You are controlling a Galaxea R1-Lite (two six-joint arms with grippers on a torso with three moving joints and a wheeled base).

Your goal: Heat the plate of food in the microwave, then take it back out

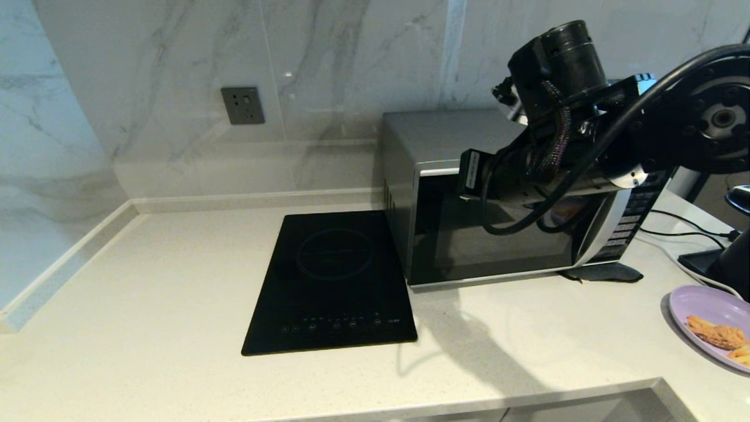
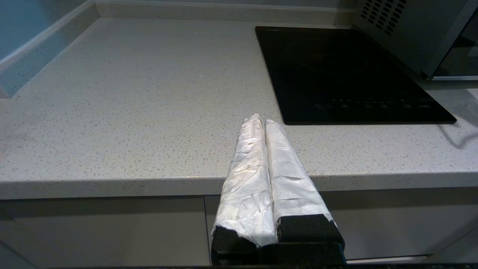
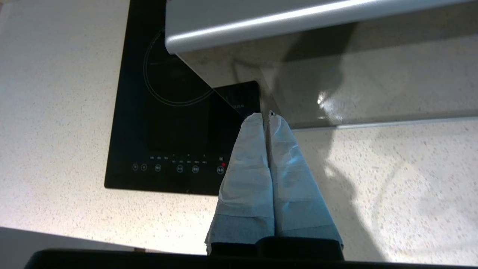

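Note:
The silver microwave stands at the back right of the counter, its dark glass door looking closed. The lavender plate of food sits on the counter at the far right, near the front edge, with brown and golden pieces on it. My right arm reaches across the front of the microwave. My right gripper is shut and empty, its white-wrapped tips close to the door glass near the door's left end. My left gripper is shut and empty, parked low before the counter's front edge.
A flat black induction cooktop lies left of the microwave, with a red light on its panel. A wall socket is on the marble backsplash. Cables run right of the microwave. A dark flat object lies under its front right corner.

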